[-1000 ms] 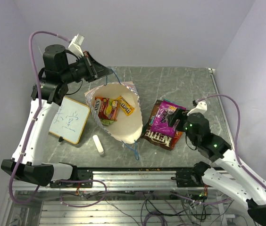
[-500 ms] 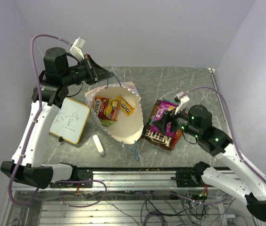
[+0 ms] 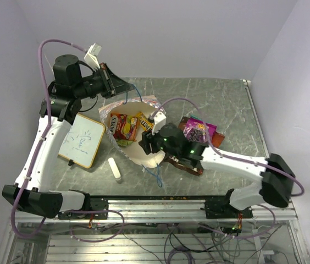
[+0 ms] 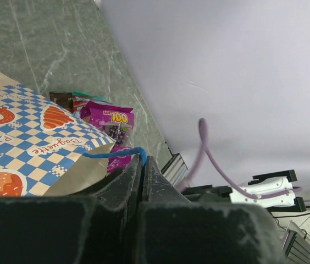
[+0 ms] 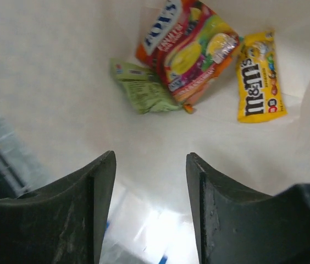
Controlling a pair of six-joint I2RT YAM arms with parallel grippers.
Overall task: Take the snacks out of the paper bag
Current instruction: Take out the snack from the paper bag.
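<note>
The paper bag (image 3: 154, 144) lies open-mouthed on the table. My left gripper (image 3: 120, 88) is shut on its blue cord handle (image 4: 114, 153) and holds the rim up; the chequered side (image 4: 28, 137) shows in the left wrist view. My right gripper (image 3: 144, 144) is open and empty at the bag's mouth, pointing in. Inside lie a red-orange packet (image 5: 191, 49), a yellow M&M's packet (image 5: 258, 77) and a green packet (image 5: 141, 88). Outside, to the right of the bag, lie a purple packet (image 3: 198, 131) and a brown packet (image 3: 183, 164), partly hidden under my right arm.
A wood-framed whiteboard (image 3: 81, 140) lies left of the bag, with a small white cylinder (image 3: 114, 169) near its lower corner. The back wall stands close behind the bag. The table's right edge has a metal rail (image 3: 254, 110).
My right arm has swung left from the packets on the table to the bag's mouth, with its jaws open. My left gripper has held the handle still.
</note>
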